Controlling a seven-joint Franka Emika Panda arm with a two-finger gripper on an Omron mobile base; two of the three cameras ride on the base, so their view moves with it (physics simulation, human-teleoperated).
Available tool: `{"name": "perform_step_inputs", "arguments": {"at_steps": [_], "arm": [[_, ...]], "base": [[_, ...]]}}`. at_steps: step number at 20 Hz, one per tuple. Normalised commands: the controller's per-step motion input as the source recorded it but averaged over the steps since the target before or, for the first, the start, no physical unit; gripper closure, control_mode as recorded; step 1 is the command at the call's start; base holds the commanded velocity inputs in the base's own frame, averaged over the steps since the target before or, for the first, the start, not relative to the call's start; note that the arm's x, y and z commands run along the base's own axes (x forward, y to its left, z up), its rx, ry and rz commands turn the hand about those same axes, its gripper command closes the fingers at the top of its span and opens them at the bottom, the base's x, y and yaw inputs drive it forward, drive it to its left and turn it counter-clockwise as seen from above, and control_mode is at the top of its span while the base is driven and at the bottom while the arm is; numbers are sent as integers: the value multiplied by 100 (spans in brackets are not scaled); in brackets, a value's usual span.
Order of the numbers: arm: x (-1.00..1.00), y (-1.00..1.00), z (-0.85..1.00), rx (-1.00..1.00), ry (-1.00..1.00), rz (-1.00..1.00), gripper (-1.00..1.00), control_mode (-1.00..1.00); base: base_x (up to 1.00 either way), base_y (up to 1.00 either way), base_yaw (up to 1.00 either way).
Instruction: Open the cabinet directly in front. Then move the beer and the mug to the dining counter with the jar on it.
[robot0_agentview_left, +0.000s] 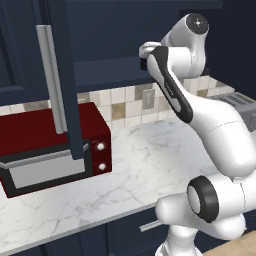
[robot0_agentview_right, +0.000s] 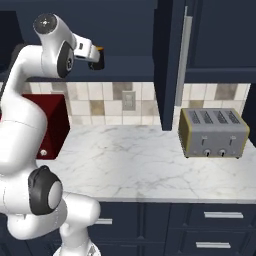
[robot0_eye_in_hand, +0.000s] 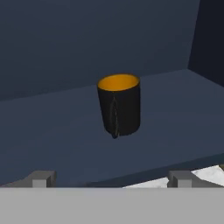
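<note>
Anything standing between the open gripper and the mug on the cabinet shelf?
No. In the hand view, bare navy shelf separates the gripper from the mug.

No legible text — none anywhere

The red microwave (robot0_agentview_left: 55, 145) runs off the left edge in the left base view, and the arm covers most of it from the right base. The open cabinet (robot0_agentview_right: 172, 60) doors are cropped at the top. The toaster (robot0_agentview_left: 240, 107) sits clear of the arm in the right base view.
</note>
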Motion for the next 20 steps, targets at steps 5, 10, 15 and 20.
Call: {"name": "perform_step_inputs", "arguments": {"at_steps": [5, 10, 15, 20], "arm": [[43, 3, -14, -1, 3, 0, -100, -100], [43, 0, -27, -4, 7, 0, -100, -100], [43, 2, -13, -2, 5, 0, -100, -100], [43, 1, -2, 0, 3, 0, -100, -100]], "base": [[0, 0, 0], [0, 0, 0], [0, 0, 0], [0, 0, 0]]}}
